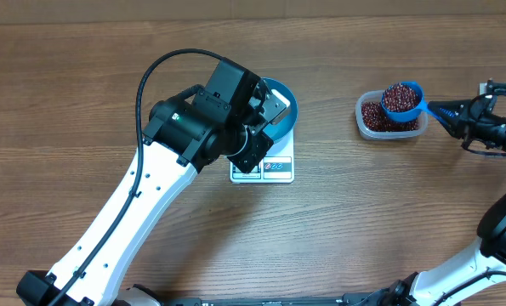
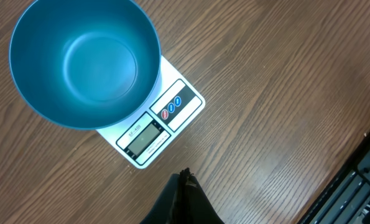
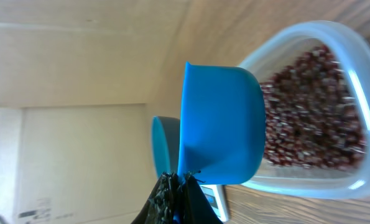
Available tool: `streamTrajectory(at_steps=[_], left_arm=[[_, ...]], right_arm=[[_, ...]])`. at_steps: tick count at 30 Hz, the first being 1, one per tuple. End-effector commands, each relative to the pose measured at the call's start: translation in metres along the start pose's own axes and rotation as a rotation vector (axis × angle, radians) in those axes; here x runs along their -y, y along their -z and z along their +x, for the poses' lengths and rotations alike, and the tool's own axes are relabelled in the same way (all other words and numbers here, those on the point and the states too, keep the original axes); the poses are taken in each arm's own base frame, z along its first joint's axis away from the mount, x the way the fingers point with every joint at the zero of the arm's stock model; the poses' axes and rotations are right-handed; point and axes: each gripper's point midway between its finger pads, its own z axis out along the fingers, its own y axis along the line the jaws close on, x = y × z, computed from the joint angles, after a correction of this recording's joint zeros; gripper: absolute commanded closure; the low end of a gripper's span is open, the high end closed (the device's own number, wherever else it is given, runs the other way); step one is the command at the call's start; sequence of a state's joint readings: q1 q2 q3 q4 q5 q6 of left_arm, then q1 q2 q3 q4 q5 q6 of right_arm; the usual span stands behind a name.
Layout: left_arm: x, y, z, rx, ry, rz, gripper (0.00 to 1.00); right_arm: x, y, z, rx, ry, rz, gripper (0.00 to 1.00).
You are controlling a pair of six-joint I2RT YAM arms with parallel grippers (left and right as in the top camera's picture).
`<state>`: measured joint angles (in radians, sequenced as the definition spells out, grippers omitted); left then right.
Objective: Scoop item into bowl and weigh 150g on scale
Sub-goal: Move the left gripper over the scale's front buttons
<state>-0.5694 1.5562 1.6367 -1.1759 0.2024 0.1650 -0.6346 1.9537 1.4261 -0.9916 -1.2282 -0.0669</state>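
Overhead, right pincer (image 1: 447,111) pinches the heaped scoop (image 1: 401,99) above the tub (image 1: 365,121); left pincer (image 2: 183,179) closed

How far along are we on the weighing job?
Done: the empty bowl sits on the scale. In hand: the right gripper holds the scoop, heaped with beans, over the tub. Still to do: carry it over, tip beans into the bowl, and repeat until the scale reads 150 g.

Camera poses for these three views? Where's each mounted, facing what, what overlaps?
Overhead: above table, facing straight down; left arm, right arm, bowl on scale, tub.
Left wrist: above the bowl, facing down; shut left hand tips at bottom edge.
Right wrist: facing along scoop toward tub's beans; right hand grips scoop.
Shared: overhead and left wrist both show bowl on scale.
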Motion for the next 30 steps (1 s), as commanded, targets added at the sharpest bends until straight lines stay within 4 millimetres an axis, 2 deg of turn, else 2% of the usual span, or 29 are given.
streamTrajectory(at_steps=[1, 16, 19, 22, 25, 30], left_arm=[[0.005, 0.000, -0.006, 0.015, -0.028, 0.027, 0.96], [0.006, -0.004, -0.004, 0.002, -0.044, 0.031, 0.96], [0.010, -0.015, -0.002, -0.033, -0.078, 0.045, 0.96], [0.016, -0.038, 0.006, -0.106, -0.131, 0.056, 0.96], [0.009, -0.057, 0.007, -0.150, -0.146, 0.000, 0.96], [0.001, -0.074, 0.000, -0.102, -0.153, -0.050, 0.96]], right_arm=[[-0.023, 0.006, -0.002, 0.012, 0.012, -0.143, 0.96], [-0.023, 0.006, -0.002, 0.014, 0.020, -0.141, 0.96], [-0.023, 0.006, -0.003, 0.015, 0.022, -0.141, 0.96], [-0.023, 0.006, -0.003, 0.015, 0.022, -0.141, 0.96], [-0.023, 0.006, -0.003, 0.015, 0.022, -0.140, 0.96], [-0.015, 0.005, -0.003, 0.016, 0.021, -0.096, 0.96]])
